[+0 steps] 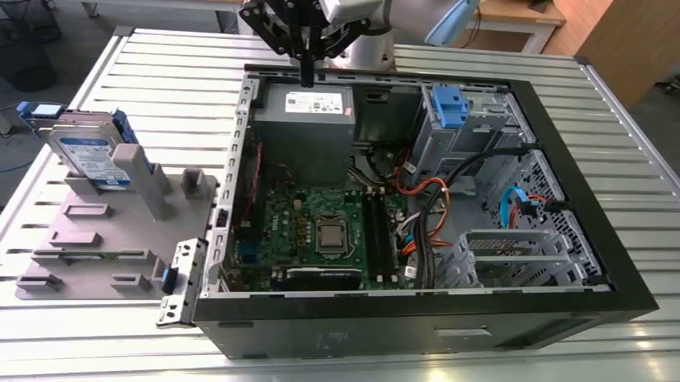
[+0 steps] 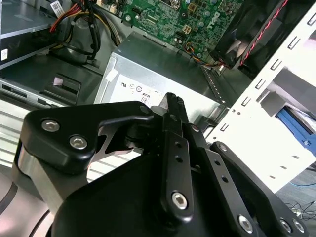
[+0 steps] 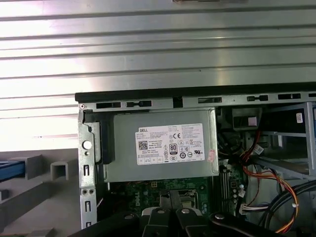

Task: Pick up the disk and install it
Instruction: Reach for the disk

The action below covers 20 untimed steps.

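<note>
The disk (image 1: 89,153), a silver hard drive with a blue-and-white label and blue side rails, stands tilted in the grey holder block (image 1: 107,235) at the exterior view's left, outside the open computer case (image 1: 579,171). My gripper (image 1: 307,77) hangs well away from it, over the case's far rim and just above the grey power-supply box (image 1: 308,119). Its black fingers are shut together with nothing between them. In the second wrist view the gripper (image 2: 173,100) points at the power-supply box (image 2: 148,69). The first wrist view catches the fingertips (image 3: 168,217) below that box (image 3: 160,145).
Inside the case lie the green motherboard (image 1: 318,231), bundled cables (image 1: 425,195) and a metal drive cage with a blue bracket (image 1: 450,107). The case and holder rest on a ribbed metal table (image 1: 159,72). A wooden cabinet (image 1: 627,40) stands at the far right.
</note>
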Available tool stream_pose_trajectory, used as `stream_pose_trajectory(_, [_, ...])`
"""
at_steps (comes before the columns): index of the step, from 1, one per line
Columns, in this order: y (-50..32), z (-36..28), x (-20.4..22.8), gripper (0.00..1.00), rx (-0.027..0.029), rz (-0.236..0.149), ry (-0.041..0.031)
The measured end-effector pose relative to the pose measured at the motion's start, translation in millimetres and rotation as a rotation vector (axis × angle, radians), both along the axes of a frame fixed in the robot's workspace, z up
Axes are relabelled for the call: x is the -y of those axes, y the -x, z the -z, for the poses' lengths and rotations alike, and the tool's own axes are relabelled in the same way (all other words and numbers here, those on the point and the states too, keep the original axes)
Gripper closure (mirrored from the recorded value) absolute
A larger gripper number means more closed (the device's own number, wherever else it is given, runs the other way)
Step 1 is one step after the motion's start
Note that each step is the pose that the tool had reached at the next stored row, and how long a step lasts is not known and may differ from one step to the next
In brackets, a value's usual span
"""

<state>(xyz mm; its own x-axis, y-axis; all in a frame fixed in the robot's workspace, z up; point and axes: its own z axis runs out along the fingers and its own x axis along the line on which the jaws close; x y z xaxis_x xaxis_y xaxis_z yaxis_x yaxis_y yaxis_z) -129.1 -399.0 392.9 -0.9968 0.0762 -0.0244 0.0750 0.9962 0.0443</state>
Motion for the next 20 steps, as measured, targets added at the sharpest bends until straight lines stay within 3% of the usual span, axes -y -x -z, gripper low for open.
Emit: stream_pose_trajectory(20, [33.7,0.8,0.0,0.89,0.0002,0.000,0.0000])
